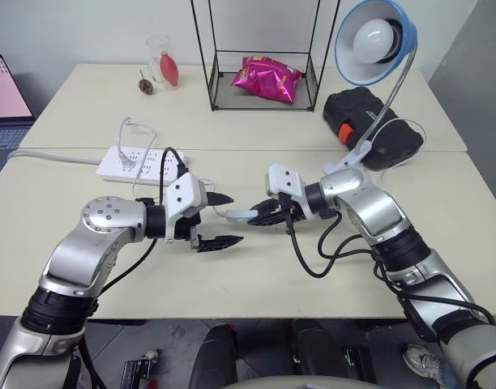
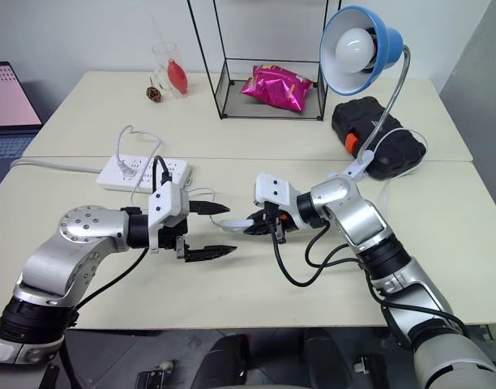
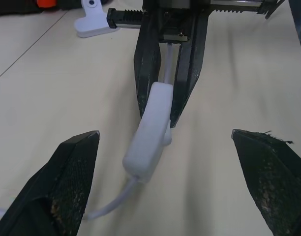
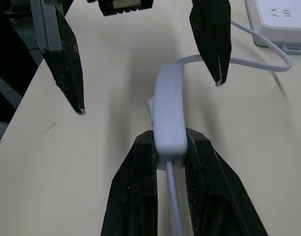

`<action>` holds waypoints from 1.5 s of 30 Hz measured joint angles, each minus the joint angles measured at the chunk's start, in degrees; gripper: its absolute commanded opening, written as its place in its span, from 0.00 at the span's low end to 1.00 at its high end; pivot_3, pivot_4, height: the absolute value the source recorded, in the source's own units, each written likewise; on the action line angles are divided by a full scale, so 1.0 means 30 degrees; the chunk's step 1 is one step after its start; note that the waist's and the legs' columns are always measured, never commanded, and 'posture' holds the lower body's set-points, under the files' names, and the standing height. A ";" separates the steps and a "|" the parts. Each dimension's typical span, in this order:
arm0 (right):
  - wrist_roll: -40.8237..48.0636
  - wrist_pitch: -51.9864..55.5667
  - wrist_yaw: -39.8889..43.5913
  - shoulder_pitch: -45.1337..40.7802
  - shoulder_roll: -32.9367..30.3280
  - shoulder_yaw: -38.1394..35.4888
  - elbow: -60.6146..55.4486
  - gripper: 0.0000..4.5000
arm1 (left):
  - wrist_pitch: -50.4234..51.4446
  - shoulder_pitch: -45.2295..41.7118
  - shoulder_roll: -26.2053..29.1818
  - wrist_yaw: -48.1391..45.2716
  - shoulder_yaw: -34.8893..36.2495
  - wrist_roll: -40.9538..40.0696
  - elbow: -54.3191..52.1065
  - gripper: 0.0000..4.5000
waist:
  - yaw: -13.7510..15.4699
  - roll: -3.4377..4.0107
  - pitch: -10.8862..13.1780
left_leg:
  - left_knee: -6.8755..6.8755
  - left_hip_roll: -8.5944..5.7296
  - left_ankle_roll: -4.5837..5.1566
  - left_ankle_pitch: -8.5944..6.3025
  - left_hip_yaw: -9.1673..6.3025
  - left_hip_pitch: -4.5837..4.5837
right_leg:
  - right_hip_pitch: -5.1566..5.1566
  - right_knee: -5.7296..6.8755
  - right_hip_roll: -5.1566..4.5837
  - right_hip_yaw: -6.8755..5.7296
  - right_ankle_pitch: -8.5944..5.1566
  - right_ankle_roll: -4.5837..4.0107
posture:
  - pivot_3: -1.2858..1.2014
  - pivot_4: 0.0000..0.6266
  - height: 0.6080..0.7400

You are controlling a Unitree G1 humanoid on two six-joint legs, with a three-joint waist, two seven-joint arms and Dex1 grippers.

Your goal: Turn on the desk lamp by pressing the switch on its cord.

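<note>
The desk lamp (image 1: 374, 40) with its blue shade and white bulb stands clipped at the back right, unlit. Over the middle of the table my right gripper (image 4: 170, 140) is shut on one end of the small white switch (image 4: 168, 113), holding it a little above the tabletop. The thin white cord (image 4: 173, 206) runs back between its fingers. My left gripper (image 1: 229, 219) faces it from the left, open. Its two fingertips (image 3: 86, 147) stand on either side of the switch's free end without touching it.
A white power strip (image 1: 138, 162) lies behind the left arm, with the cord looping toward it. At the back stand a black wire rack (image 1: 264, 57) holding a pink snack bag, a black case (image 1: 369, 121) and a glass (image 1: 160, 57). A laptop (image 1: 5, 105) sits at the far left.
</note>
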 measured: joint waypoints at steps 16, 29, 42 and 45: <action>0.0028 0.0070 0.0009 0.0123 0.0043 0.0248 -0.0194 0.08 | -0.0840 -0.0818 -0.0708 -0.0527 -0.0225 0.1301 0.1643 0.63 | 0.0010 0.0000 0.0000 | 0.0000 -0.0001 0.0000 0.0000 -0.0009 -0.0002 | -0.0002 0.0005 0.0002 -0.0007 0.0001 -0.0002 | 0.52 0.24 1.00; 0.0003 0.0072 0.0046 0.0122 -0.0076 0.0261 -0.0198 0.08 | -0.0827 -0.1244 -0.0890 -0.1222 -0.0894 0.1768 0.1737 0.19 | 0.0008 -0.0001 0.0000 | 0.0001 -0.0002 0.0000 0.0000 -0.0011 -0.0003 | -0.0001 0.0005 0.0002 -0.0007 0.0001 -0.0001 | 0.52 0.24 1.00; 0.0003 0.0005 0.0067 0.0114 -0.0101 0.0253 -0.0223 0.08 | -0.1064 -0.1335 -0.0893 -0.1414 -0.0894 0.2082 0.1741 0.18 | 0.0008 -0.0001 0.0000 | 0.0000 -0.0002 0.0000 0.0000 -0.0013 -0.0002 | -0.0001 0.0006 0.0003 -0.0007 -0.0001 0.0003 | 0.52 0.24 1.00; 0.0003 -0.0040 0.0077 0.0100 -0.0100 0.0250 -0.0223 0.08 | -0.1184 -0.1335 -0.0918 -0.1414 -0.0894 0.2122 0.1753 0.18 | 0.0009 -0.0001 0.0000 | 0.0001 -0.0001 0.0000 0.0000 -0.0013 -0.0003 | -0.0001 0.0006 0.0002 -0.0007 0.0001 -0.0001 | 0.52 0.24 1.00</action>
